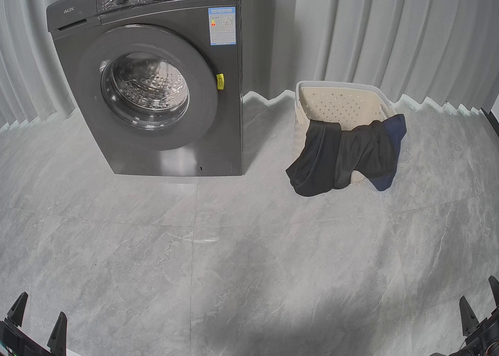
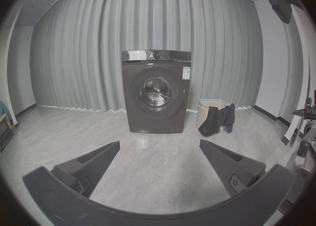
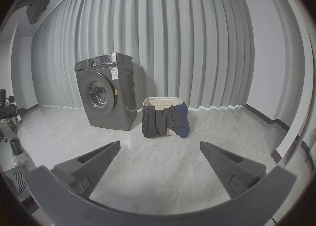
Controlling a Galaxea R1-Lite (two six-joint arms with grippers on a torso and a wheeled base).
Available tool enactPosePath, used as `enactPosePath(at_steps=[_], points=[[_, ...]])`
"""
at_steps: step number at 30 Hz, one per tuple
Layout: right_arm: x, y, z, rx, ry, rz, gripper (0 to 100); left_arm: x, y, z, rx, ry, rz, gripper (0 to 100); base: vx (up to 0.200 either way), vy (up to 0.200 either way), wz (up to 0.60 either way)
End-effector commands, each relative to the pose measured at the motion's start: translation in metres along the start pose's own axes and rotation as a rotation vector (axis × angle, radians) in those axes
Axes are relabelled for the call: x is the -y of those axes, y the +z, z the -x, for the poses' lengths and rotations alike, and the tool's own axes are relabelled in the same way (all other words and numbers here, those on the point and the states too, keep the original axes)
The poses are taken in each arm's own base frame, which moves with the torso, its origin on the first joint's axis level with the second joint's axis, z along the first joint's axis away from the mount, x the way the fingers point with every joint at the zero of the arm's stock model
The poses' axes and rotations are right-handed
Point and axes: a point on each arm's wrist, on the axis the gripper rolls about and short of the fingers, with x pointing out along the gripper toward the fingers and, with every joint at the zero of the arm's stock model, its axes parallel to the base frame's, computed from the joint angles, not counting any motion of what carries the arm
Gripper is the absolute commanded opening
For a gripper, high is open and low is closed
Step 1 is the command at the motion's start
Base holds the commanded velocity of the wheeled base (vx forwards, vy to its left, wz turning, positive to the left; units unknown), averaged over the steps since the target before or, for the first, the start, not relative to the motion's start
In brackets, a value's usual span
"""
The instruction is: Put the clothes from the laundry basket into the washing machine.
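A dark grey front-loading washing machine (image 1: 150, 71) (image 2: 156, 91) (image 3: 105, 90) stands on the floor against the curtain, its round door closed. To its right sits a cream laundry basket (image 1: 338, 102) (image 2: 210, 104) (image 3: 163, 103). Dark clothes (image 1: 338, 157) (image 2: 217, 119) (image 3: 163, 121), black with a navy piece, hang over the basket's front rim down to the floor. My left gripper (image 1: 36, 318) (image 2: 159, 146) is low at the near left, open and holding nothing. My right gripper (image 1: 481, 302) (image 3: 159, 146) is low at the near right, also open and holding nothing. Both are far from the basket.
Grey marble-look tile floor (image 1: 249, 258) stretches wide and bare between me and the machine. A pleated grey curtain (image 1: 364, 19) runs along the back. A dark baseboard and wall (image 3: 263, 114) bound the room on the right.
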Motion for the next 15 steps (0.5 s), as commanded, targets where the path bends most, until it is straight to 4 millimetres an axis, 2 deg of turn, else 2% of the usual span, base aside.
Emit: enactPosePath(at_steps=[1, 7, 15], points=[[0.0000, -0.0045, 0.0001, 0.001, 0.000, 0.000, 100, 0.0000, -0.0045, 0.0003, 0.003, -0.001, -0.002, 100, 0.000, 0.000, 0.00], [0.0000, -0.0045, 0.0001, 0.001, 0.000, 0.000, 100, -0.0001, -0.0045, 0.0003, 0.003, 0.000, 0.004, 100, 0.000, 0.000, 0.00], [0.0000, -0.0045, 0.0001, 0.001, 0.000, 0.000, 100, -0.0001, -0.0045, 0.0003, 0.003, 0.000, 0.006, 100, 0.200, 0.000, 0.00]])
